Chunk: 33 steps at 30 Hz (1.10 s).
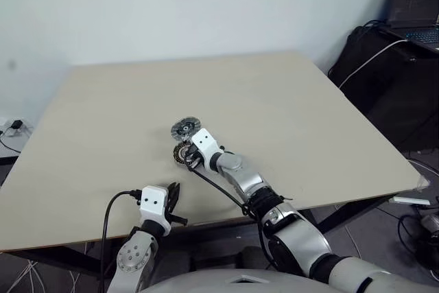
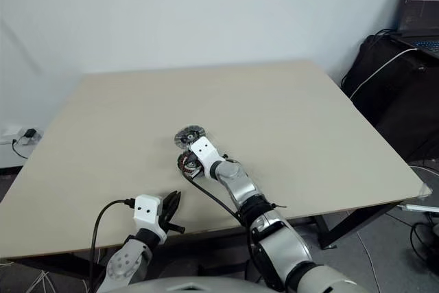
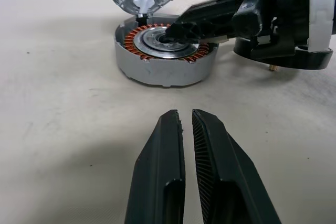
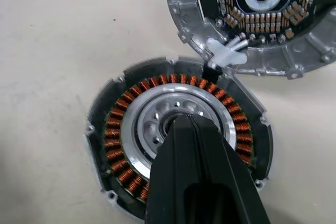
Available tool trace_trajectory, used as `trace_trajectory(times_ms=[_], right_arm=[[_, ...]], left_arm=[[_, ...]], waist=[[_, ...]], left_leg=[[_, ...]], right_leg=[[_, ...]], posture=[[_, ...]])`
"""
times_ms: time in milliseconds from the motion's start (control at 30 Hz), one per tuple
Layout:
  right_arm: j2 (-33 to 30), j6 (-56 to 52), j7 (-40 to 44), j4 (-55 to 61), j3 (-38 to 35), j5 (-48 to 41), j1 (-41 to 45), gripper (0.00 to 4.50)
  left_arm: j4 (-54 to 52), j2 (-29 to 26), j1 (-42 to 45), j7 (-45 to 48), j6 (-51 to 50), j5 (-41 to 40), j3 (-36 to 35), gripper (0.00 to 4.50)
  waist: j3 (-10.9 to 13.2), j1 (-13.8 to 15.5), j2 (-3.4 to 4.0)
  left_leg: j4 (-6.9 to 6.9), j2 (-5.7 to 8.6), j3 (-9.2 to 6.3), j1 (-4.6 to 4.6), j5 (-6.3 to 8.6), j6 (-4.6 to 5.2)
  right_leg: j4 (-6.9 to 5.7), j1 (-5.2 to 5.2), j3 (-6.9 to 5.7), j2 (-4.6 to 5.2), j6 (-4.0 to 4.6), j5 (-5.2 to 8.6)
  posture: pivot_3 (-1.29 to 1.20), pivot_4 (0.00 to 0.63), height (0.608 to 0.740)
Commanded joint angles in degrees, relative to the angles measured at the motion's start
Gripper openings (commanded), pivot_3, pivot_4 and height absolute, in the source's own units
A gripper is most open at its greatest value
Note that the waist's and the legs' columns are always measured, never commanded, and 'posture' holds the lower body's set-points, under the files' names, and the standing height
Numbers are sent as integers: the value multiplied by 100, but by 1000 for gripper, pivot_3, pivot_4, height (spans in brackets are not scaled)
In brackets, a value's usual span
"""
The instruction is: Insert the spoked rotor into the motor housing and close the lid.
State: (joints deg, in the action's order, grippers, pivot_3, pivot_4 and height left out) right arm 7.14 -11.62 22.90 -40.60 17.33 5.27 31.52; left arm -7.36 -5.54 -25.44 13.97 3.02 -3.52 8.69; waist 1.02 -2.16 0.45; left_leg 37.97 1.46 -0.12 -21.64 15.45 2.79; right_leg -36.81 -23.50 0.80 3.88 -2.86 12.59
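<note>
The motor housing (image 4: 178,150) lies flat on the pale counter (image 1: 288,114), near its front-middle, its ring of copper-brown windings facing up around a silver centre. The spoked rotor (image 4: 157,124) lies on the counter just right of the housing, partly under the right tool. The lid (image 4: 252,19) lies open just behind the housing, joined to it by a small white hinge-like tab (image 4: 226,53); its inner face, with a ring of small components around a pale centre, points up.

The right tool (image 3: 181,30) has its two black fingers pressed together with no gap, and their tips are moving over the housing's silver centre; it grips nothing. The left tool (image 3: 186,124) hovers low over the counter near the front edge, well short of the housing, its fingers narrow with only a thin slit between them and nothing in it.

A laptop (image 1: 415,5) stands on dark bags beyond the counter's far right corner.
</note>
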Motion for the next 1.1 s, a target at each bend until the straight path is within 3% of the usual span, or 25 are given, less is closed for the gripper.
trace_trajectory(times_ms=[33,433,833,933,1033,1100], right_arm=[[182,76,1,418,-120,-153,131,0],[-125,-85,-512,-663,-119,213,167,0],[63,-1018,-258,1357,-56,-52,-86,0],[59,-1288,-232,1720,58,-7,-128,557],[6,-1447,-274,1854,183,92,-153,1524],[-22,-1616,-236,1923,250,108,-163,1524]], left_arm=[[-193,3,78,36,39,-47,30,438],[-252,8,-8,-19,45,-47,30,438],[-183,14,59,21,6,-56,111,438],[-169,27,65,20,1,-56,128,417],[-155,42,68,15,5,-51,130,417],[-142,50,68,11,13,-49,124,417]], waist=[[0,4,-1],[-2,14,2],[11,10,-1],[11,12,-1],[13,12,-2],[13,15,-4]], left_leg=[[-2,0,0,-1,0,0],[-6,1,-6,1,3,-4],[-4,0,-6,-6,2,-3],[-7,0,-6,-7,2,-3],[-6,1,-6,-6,2,-3],[-6,1,-6,-6,2,-3]], right_leg=[[1,-2,0,0,-1,0],[2,3,-7,24,6,6],[3,-4,-6,20,4,6],[4,-5,-7,19,4,7],[5,-4,-7,20,2,8],[5,-4,-8,20,-2,11]], posture=[[0,0,740],[0,0,740],[0,0,740],[0,0,740],[0,0,740],[0,0,740]])
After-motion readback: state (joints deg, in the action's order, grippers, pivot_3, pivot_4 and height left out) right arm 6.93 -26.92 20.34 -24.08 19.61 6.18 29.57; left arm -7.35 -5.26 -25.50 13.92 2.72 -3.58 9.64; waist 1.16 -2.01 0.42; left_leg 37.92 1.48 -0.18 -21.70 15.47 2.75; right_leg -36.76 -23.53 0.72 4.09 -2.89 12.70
